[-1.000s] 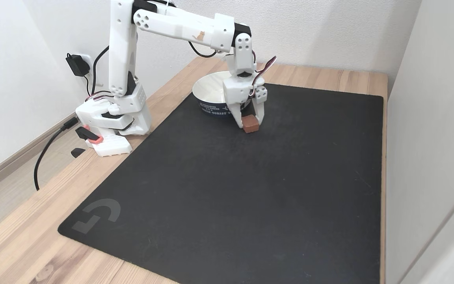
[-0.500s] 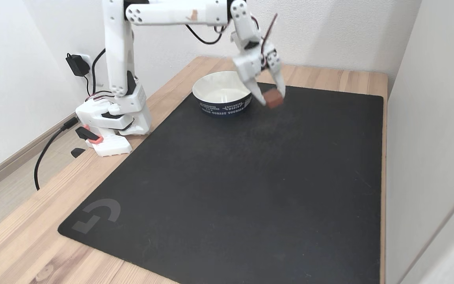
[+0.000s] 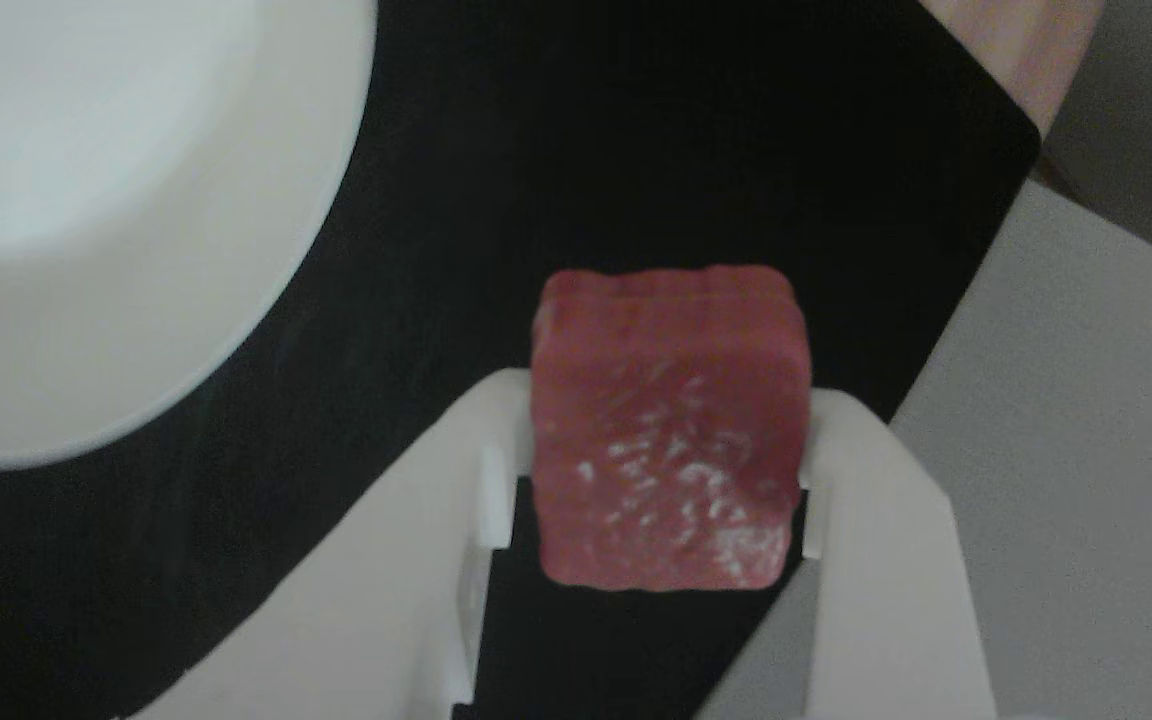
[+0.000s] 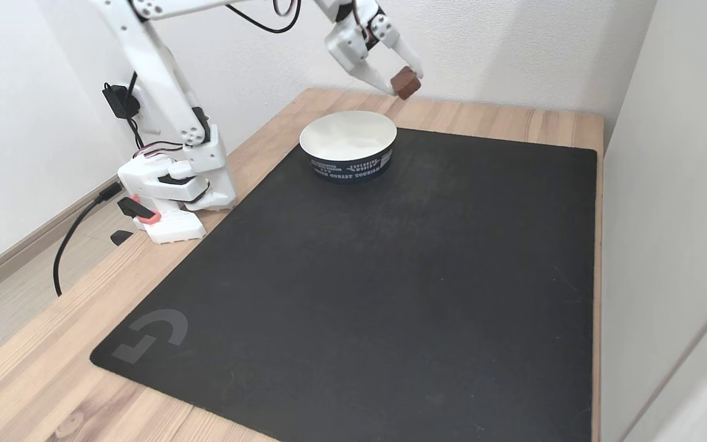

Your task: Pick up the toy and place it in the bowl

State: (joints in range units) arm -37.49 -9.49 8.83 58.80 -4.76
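Black mat (image 4: 353, 294) covers most of the wood table (image 4: 34, 374), grey logo at its near left corner in the fixed view. Mat surface bare from the near edge up to the bowl. Arm base (image 4: 172, 190) sits on the wood at the mat's left edge, black cable running off it down the table side, plug adapter on the wall behind. Bowl (image 4: 348, 144) stands at the mat's far left corner, white inside, dark blue outer band with white print, upright, nothing in it. Arm reaches up from the base and across the top of the fixed view. Gripper (image 4: 404, 83) hangs in the air above and just right of the bowl's far rim, well clear of the table, fingers angled down to the right. Jaws clenched on the toy (image 4: 405, 82), a red cube held at the fingertips, not touching bowl or mat.

Other view, looking down past the gripper (image 3: 658, 470): toy (image 3: 668, 430) sits square between two white fingers (image 3: 866, 520), one face pressed on each side, rough top face with glossy flecks, front part sticking out past the tips. Bowl (image 3: 236, 300) rim fills the upper left, apart from the toy, dark mat (image 3: 636, 130) between them. Strip of table (image 3: 1016, 40) at the top right corner, pale wall beside it
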